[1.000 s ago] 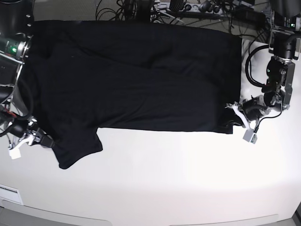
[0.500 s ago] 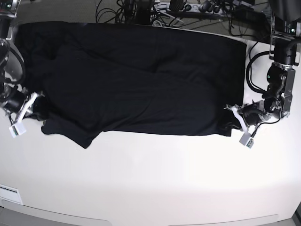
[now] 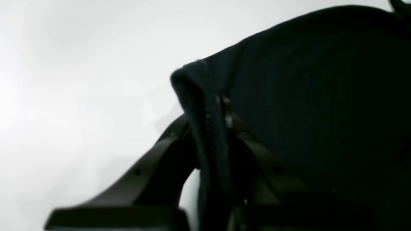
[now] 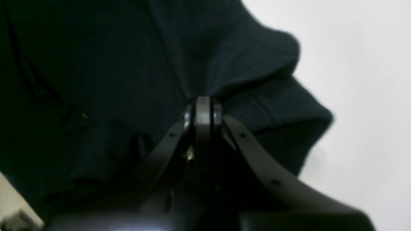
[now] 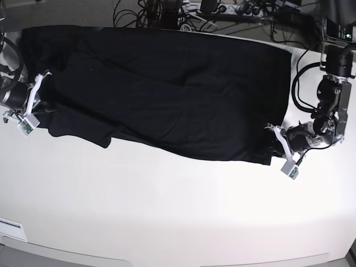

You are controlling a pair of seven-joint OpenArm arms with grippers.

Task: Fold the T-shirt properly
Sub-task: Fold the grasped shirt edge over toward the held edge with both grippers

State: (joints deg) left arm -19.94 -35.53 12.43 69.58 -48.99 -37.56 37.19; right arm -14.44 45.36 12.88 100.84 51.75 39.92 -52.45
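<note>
The black T-shirt [image 5: 167, 94] lies plain side up across the far half of the white table [image 5: 167, 211]; no print shows. My left gripper [image 5: 274, 146], on the right of the base view, is shut on the shirt's near right corner. In the left wrist view the bunched hem [image 3: 199, 96] stands up between the jaws of that gripper [image 3: 221, 107]. My right gripper [image 5: 43, 101], on the left of the base view, is shut on the sleeve end. In the right wrist view the fabric [image 4: 244, 64] fans out from the closed gripper [image 4: 203, 109].
A tangle of cables and gear [image 5: 189, 11] runs along the table's far edge behind the shirt. A cable loop [image 5: 297, 83] hangs beside the left arm. A white label [image 5: 11, 228] sits at the near left corner.
My right gripper has carried the sleeve from the near left up toward the far left, folding it onto the shirt's body. My left gripper has shifted slightly nearer, still holding the corner.
</note>
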